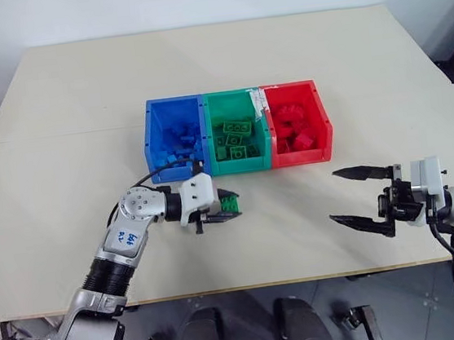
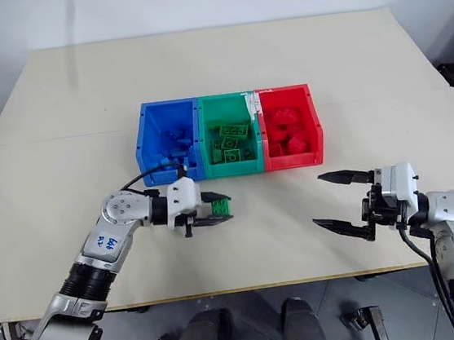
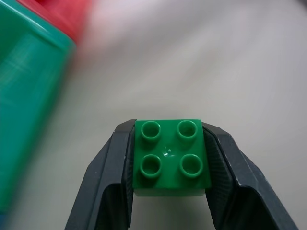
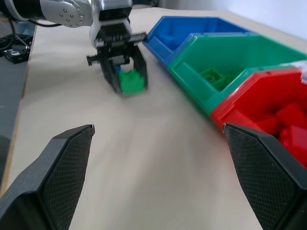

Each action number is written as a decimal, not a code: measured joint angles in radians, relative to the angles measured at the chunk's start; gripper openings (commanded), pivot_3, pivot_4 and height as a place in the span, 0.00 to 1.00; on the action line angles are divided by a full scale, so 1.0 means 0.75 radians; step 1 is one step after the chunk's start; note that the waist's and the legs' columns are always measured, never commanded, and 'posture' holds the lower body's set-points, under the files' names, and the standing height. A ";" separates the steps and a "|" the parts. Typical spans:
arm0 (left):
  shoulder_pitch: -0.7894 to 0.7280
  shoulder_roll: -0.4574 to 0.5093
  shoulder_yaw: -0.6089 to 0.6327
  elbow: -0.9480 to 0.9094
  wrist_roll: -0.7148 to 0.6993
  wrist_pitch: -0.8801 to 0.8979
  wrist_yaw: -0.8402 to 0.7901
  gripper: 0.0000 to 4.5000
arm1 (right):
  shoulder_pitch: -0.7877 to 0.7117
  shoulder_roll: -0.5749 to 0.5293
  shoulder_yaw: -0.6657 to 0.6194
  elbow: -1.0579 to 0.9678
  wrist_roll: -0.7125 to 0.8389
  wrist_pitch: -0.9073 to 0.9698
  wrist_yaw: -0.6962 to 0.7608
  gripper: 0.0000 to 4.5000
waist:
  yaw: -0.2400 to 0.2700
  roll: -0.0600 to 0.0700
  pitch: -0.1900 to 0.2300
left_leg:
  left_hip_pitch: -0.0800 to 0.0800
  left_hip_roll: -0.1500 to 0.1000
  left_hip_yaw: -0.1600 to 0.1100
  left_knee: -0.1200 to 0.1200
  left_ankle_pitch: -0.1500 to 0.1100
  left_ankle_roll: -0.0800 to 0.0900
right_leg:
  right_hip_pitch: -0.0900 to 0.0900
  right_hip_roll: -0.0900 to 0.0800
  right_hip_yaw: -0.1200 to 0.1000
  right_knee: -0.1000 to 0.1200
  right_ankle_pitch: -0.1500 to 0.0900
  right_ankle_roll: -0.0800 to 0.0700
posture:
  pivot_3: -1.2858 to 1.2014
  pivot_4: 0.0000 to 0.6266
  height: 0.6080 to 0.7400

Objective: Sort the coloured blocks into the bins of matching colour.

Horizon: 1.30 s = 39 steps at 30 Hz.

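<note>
A small square green block [image 3: 170, 158] sits between the two black fingers of my left gripper [image 1: 229, 205], which is shut on it just above the table, in front of the green bin [image 1: 237, 133]. The same block [image 4: 130, 81] shows in the right wrist view. The blue bin [image 1: 176, 137], the green one and the red bin [image 1: 296, 123] stand joined in a row mid-table, each holding several blocks of its own colour. My right gripper [image 1: 353, 198] hovers open and empty at the right, in front of the red bin, pointing left.
The beige table [image 1: 215, 65] stretches wide behind and beside the bins. Its front edge [image 1: 248, 286] runs just below both arms. A white label [image 1: 257, 101] sits on the green bin's far right corner.
</note>
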<state>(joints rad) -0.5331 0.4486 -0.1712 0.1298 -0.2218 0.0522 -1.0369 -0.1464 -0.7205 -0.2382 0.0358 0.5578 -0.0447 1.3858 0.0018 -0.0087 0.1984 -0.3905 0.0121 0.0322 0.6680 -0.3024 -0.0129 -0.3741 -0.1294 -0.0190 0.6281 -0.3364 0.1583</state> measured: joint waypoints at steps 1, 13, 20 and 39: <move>-0.002 0.000 0.046 -0.017 -0.043 0.014 0.007 0.34 | -0.003 0.000 0.000 0.009 -0.002 0.000 0.003 1.00 | 0.000 0.000 0.000 | 0.000 0.000 0.000 0.000 0.000 0.000 | 0.000 0.000 0.000 0.000 0.000 0.000 | 0.52 0.24 1.00; -0.336 0.033 0.243 0.325 0.005 0.008 0.226 0.41 | -0.054 0.000 0.004 0.074 -0.039 -0.030 0.007 1.00 | 0.015 0.000 0.000 | 0.000 -0.001 0.001 0.000 0.000 0.000 | 0.001 0.000 -0.001 0.000 0.001 0.001 | 0.52 0.24 1.00; -0.360 0.060 0.218 0.481 0.073 -0.017 0.232 0.89 | -0.052 0.000 0.004 0.073 -0.040 -0.030 -0.006 1.00 | 0.011 -0.001 0.000 | -0.002 -0.001 0.001 -0.001 0.000 0.000 | -0.001 0.001 -0.001 0.001 0.001 0.001 | 0.52 0.24 1.00; 0.817 0.461 0.885 -0.211 -0.304 -0.042 -0.100 0.99 | -0.039 -0.013 0.027 0.116 0.004 0.003 0.083 1.00 | -0.024 -0.001 0.001 | 0.002 0.004 0.002 -0.003 -0.003 0.004 | 0.001 -0.005 -0.001 -0.002 0.000 0.001 | 0.52 0.24 1.00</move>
<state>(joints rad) 0.0796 0.7946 0.4926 -0.0283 -0.4500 0.0207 -1.1119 -0.1759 -0.7301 -0.2181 0.1227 0.5611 -0.0425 1.4479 -0.0159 -0.0097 0.1988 -0.3887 0.0149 0.0340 0.6655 -0.3047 -0.0096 -0.3734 -0.1334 -0.0195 0.6266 -0.3360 0.1590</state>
